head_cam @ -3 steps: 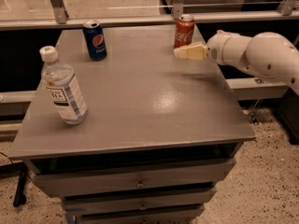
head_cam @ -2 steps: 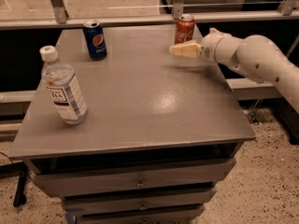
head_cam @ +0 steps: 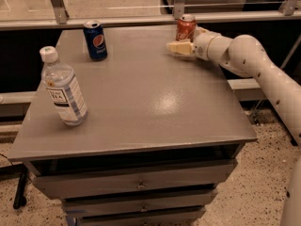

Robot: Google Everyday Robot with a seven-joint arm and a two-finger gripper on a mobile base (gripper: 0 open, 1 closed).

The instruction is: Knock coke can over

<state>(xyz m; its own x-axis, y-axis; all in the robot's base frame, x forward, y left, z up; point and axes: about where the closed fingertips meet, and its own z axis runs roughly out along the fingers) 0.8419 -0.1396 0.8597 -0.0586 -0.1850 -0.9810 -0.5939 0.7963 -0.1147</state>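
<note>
The coke can [head_cam: 186, 27] is a small red-orange can with a silver top. It stands upright at the far edge of the grey table [head_cam: 141, 102], right of centre. My gripper [head_cam: 179, 47] reaches in from the right on a white arm [head_cam: 244, 55]. It sits low over the table, around the can, one finger in front of it and the other behind. I cannot tell if it touches the can.
A blue Pepsi can [head_cam: 95, 40] stands upright at the far left of the table. A clear water bottle [head_cam: 63, 88] with a white cap stands near the left edge. A metal rail [head_cam: 117, 20] runs behind the table. Drawers [head_cam: 136, 185] sit below the top.
My gripper has moved left along the far side of the table, from right of the coke can to around it, with a finger on either side. The can still stands upright.
</note>
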